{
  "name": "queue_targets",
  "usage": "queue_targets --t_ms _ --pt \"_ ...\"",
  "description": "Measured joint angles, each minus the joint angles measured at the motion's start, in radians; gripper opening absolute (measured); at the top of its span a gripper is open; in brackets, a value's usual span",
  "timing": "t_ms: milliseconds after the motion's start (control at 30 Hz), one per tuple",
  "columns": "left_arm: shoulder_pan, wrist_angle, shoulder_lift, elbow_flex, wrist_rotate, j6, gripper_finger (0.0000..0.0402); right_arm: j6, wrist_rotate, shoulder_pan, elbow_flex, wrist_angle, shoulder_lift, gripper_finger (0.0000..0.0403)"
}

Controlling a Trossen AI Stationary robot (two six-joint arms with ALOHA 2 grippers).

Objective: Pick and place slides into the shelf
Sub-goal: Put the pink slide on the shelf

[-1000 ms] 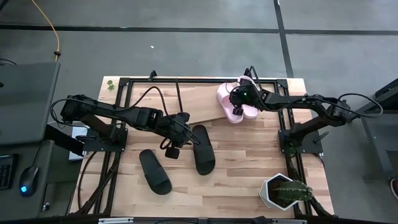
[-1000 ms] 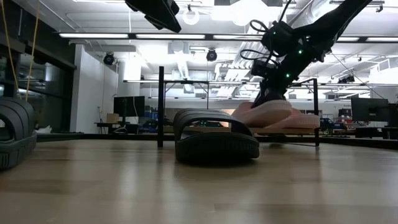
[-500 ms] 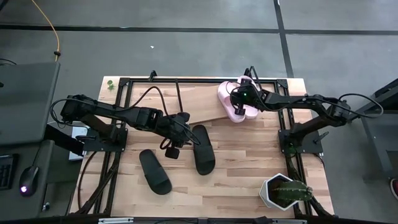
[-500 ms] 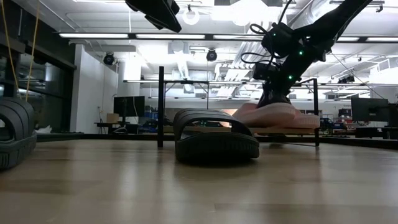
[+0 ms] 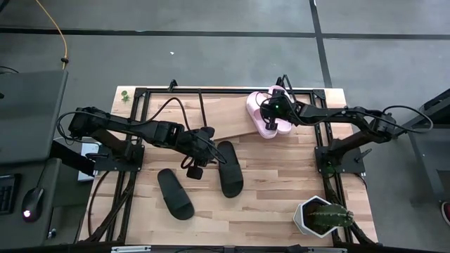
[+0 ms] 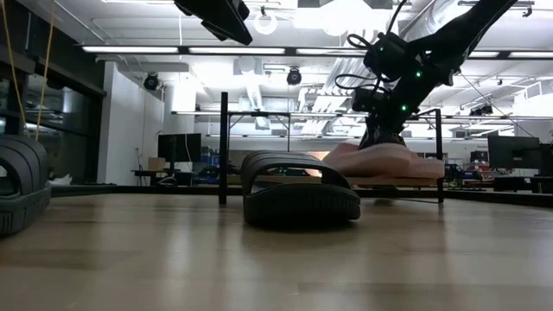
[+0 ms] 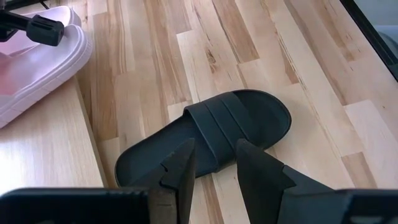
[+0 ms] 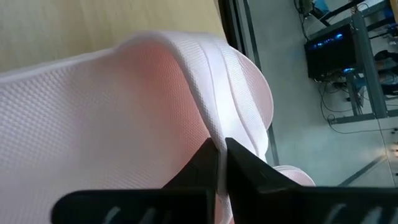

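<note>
Robotics lab or open-plan workshop. Wooden table (image 5: 281,190) on grey concrete floor (image 5: 211,56) with dark seam lines. Black metal frame (image 5: 133,126) bolted around table, cables trailing. Desk with mouse (image 5: 31,204) at 9 o'clock. Yellow cord (image 5: 55,31) at 10 o'clock. Low view: exposed ceiling, fluorescent strip lights (image 6: 173,49), ducts, monitors (image 6: 178,147) on far benches. Potted cactus (image 5: 322,216) at 5 o'clock.
</note>
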Motion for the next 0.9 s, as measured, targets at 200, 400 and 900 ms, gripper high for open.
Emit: queue_targets --t_ms 200,400,900 --pt "0.0 0.0 0.0 0.0 0.0 0.0 0.0101 0.003 0.027 0.0 -0.001 0.006 0.001 0.0067" --pt "0.0 0.0 0.0 0.0 0.0 0.0 0.0101 0.015 0.048 -0.004 -0.003 0.028 0.003 0.0123" --pt "0.0 0.0 0.0 0.0 0.0 0.002 0.0101 0.035 0.034 -0.002 -0.004 0.066 0.004 0.0165"
